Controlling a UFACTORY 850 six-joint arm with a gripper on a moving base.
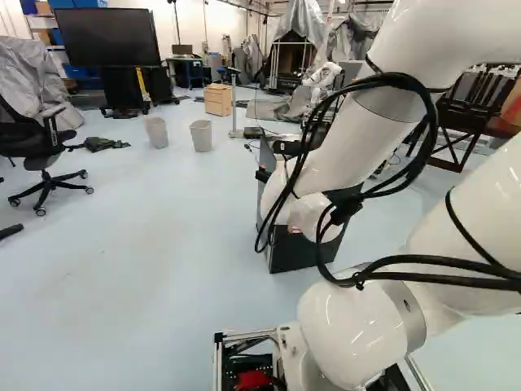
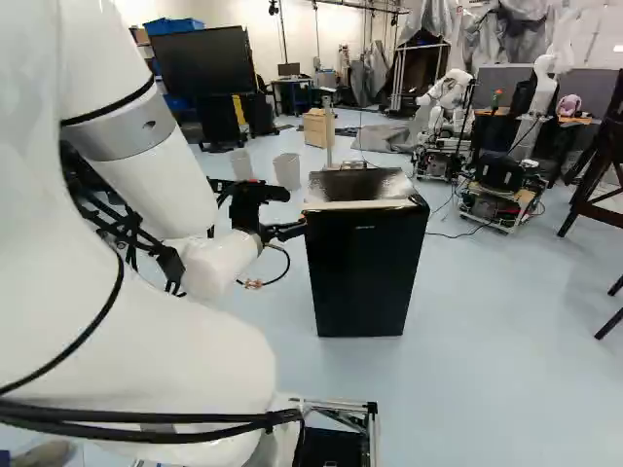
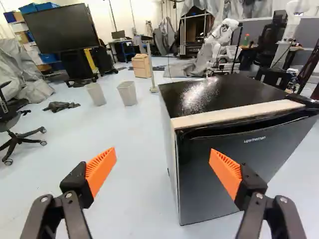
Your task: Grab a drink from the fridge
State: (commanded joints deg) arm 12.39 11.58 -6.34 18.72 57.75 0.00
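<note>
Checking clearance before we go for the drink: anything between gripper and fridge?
Nothing visible stands between the open gripper and the fridge. No drink shows in any view; if it's inside, the fridge door, which looks shut, is presumably what blocks the way to it.

the left base view is looking ahead and a little down from behind the arm point(image 1: 354, 326), whose white links are filling the right side of the frame. the right base view is facing the same way from the other side, with the arm looming close along the frame's left. the wrist view is looking along the gripper point(image 2: 292, 231), sitting nearer the fridge point(image 3: 234, 154) and taking in its top, front and one side. all three are sharing the screen point(image 1: 107, 37) and bins point(image 1: 201, 136).
</note>
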